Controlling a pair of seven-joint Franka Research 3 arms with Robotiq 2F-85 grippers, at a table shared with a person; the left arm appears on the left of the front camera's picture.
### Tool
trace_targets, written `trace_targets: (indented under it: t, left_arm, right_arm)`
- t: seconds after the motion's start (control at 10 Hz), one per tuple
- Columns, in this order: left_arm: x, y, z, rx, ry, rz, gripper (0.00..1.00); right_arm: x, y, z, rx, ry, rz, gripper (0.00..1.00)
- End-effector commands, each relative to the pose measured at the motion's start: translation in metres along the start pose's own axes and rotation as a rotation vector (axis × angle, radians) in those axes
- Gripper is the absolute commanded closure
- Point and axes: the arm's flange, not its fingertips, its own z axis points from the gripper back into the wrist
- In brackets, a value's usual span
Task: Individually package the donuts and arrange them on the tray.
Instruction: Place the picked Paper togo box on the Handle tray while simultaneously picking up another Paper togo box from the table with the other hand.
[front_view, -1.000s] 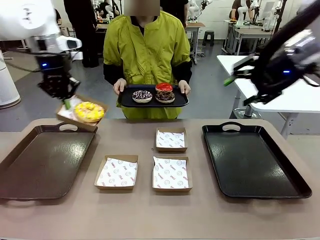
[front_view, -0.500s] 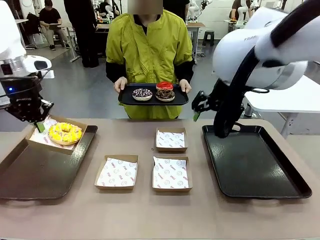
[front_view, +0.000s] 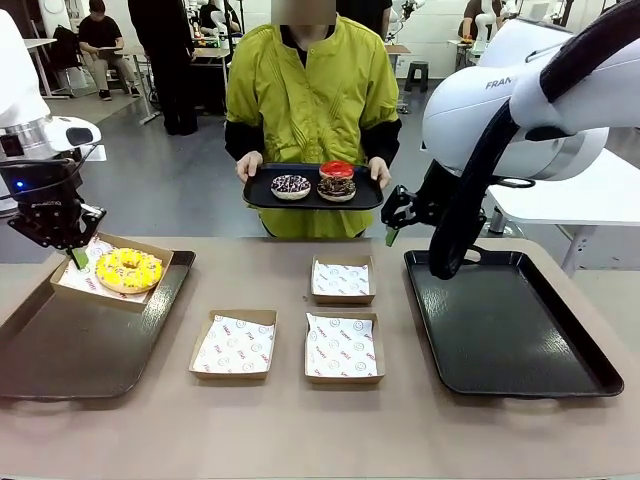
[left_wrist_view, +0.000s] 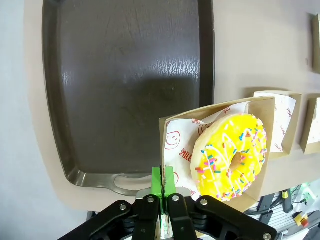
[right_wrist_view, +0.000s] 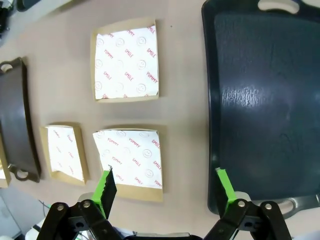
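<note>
Yellow donut (front_view: 129, 268) in box (front_view: 105, 297) — left claw (front_view: 78, 257) pinching it — over tray (front_view: 70, 350).

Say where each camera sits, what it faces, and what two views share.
Front view: between the arms, facing across the table at the person with three donuts; left gripper and right gripper show.
Left wrist view: on the left arm, looking down past its gripper, shut on the box of the yellow donut, onto the brown tray.
Right wrist view: on the right arm, looking down past its open gripper at three empty boxes and the black tray.
Shared: front and left wrist views show the yellow donut.
</note>
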Motion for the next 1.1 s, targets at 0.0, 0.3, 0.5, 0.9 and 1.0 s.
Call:
trace_targets:
  t: [0.0,0.3,0.5,0.9,1.0]
  left_arm:
    - [0.001,0.000,0.003,-0.002,0.006,-0.001,0.99]
    - [0.049,0.016,-0.003,-0.008,0.065,-0.056,0.99]
    - [0.082,0.029,-0.009,0.012,0.081,-0.045,0.99]
    - [0.118,0.047,-0.048,0.046,0.102,-0.060,0.99]
    - [0.123,0.050,-0.055,0.039,0.106,-0.069,0.99]
  right_arm:
    - [-0.002,0.002,-0.001,-0.001,-0.006,0.000,0.00]
    - [0.028,0.026,-0.042,-0.153,-0.025,-0.036,0.00]
    - [0.054,0.043,-0.084,-0.259,-0.002,-0.038,0.00]
    - [0.083,0.066,-0.141,-0.247,-0.025,-0.017,0.00]
    - [0.089,0.070,-0.151,-0.251,-0.034,-0.005,0.00]
